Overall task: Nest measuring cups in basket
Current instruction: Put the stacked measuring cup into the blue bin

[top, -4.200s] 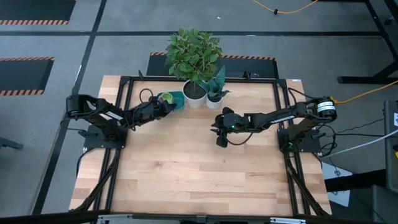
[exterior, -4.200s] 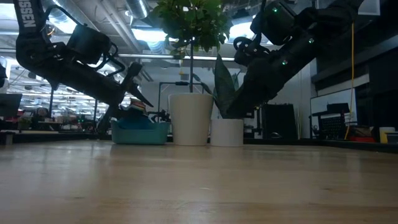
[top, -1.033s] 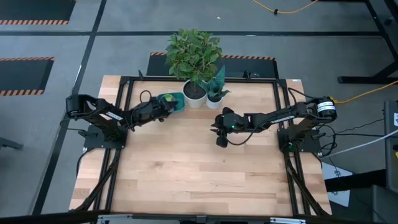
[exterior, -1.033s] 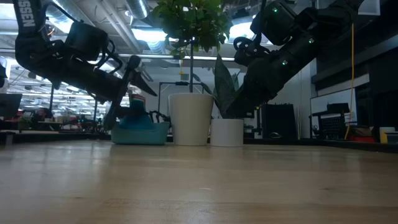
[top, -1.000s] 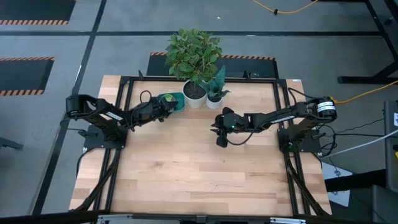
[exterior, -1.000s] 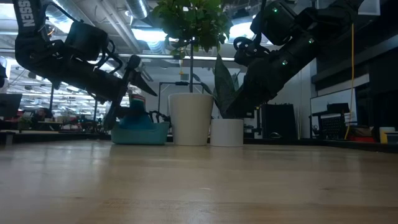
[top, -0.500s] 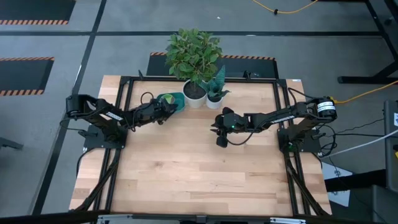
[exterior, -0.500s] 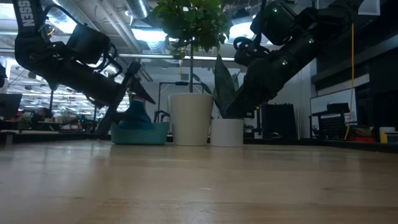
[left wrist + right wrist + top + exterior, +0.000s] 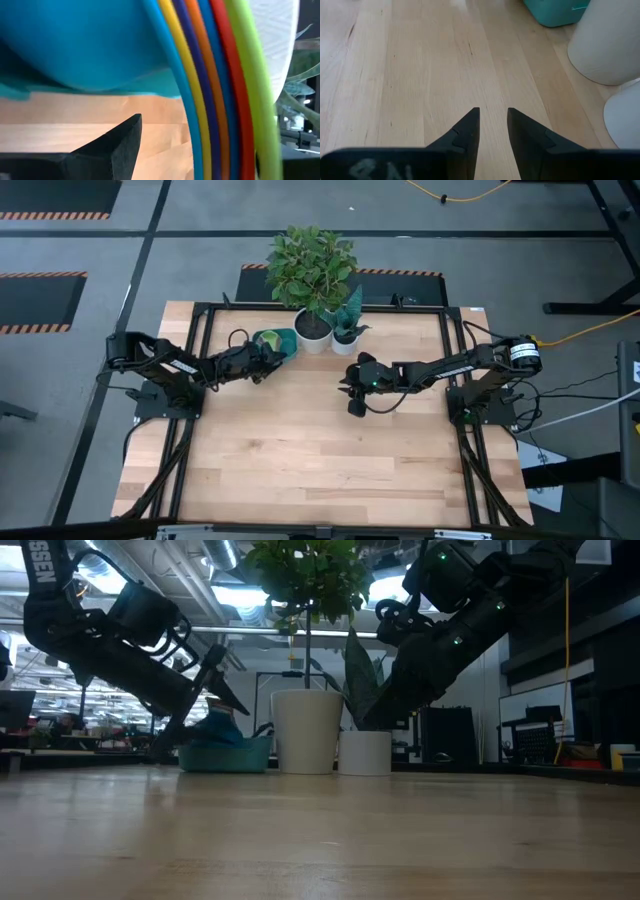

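While the right gripper point(image 9: 352, 392) hangs above the mid-table, away from the cups, its fingers point(image 9: 465, 132) stand slightly parted with bare wood between them — nothing held; the left gripper point(image 9: 266, 356) sits at the basket point(image 9: 284, 340) near the table's point(image 9: 300, 460) far edge, just beside the larger white plant pot point(image 9: 307, 730). Left wrist view fills with the measuring cups point(image 9: 215, 75) nested edge-on — blue, yellow, dark blue, orange, red, green rims; one dark finger point(image 9: 120, 145) shows below them; whether that gripper grips the stack, cannot tell. Smaller pot point(image 9: 365, 752) stands beside the larger.
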